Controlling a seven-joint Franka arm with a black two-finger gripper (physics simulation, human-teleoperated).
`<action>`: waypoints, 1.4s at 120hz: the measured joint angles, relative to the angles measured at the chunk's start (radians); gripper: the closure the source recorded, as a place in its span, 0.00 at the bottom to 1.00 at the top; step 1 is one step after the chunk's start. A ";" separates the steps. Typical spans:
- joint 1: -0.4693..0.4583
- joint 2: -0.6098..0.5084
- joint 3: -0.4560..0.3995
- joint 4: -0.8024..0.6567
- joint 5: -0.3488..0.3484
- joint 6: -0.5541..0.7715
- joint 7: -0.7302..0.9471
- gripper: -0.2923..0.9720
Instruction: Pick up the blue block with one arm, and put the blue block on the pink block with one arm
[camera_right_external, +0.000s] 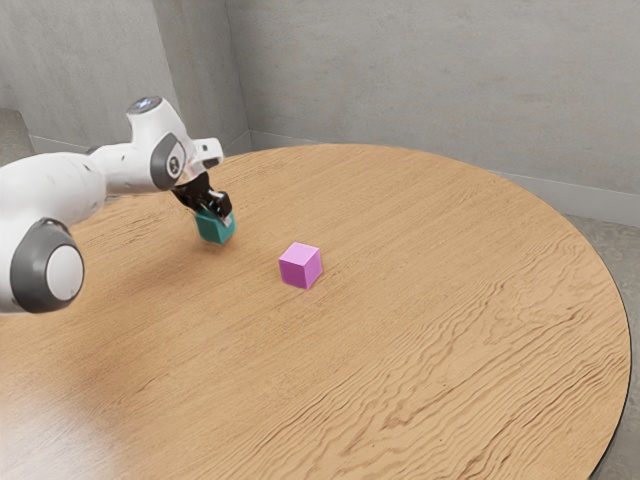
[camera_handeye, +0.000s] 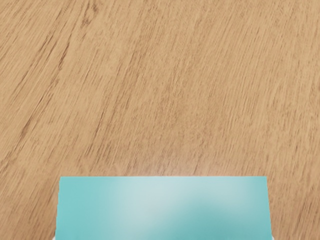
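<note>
So the black two-finger gripper (camera_right_external: 214, 216) is clamped on the small teal-blue cube (camera_right_external: 216, 232), left of centre in the exterior view, looks like just off the round wooden table (camera_right_external: 450, 330). The small pink cube (camera_right_external: 300, 265) sits near the middle, apart from it. From the wrist, the teal-blue cube (camera_handeye: 162, 210) is right under the hand.

Teal-leaning blue block (camera_right_external: 218, 232), pink block (camera_right_external: 300, 265), tan wood-grain table (camera_right_external: 450, 320), apparently black end effector (camera_right_external: 213, 214)

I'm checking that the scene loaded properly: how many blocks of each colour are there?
blue block: 1, held in the gripper
pink block: 1, resting on the table
Total: 2
</note>
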 joint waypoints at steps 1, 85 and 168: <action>-0.003 -0.005 -0.002 -0.001 0.000 -0.001 -0.001 0.48; -0.149 -0.186 -0.117 -0.203 0.069 -0.094 -0.361 0.48; -0.155 -0.245 -0.186 -0.297 0.298 -0.110 -0.577 0.48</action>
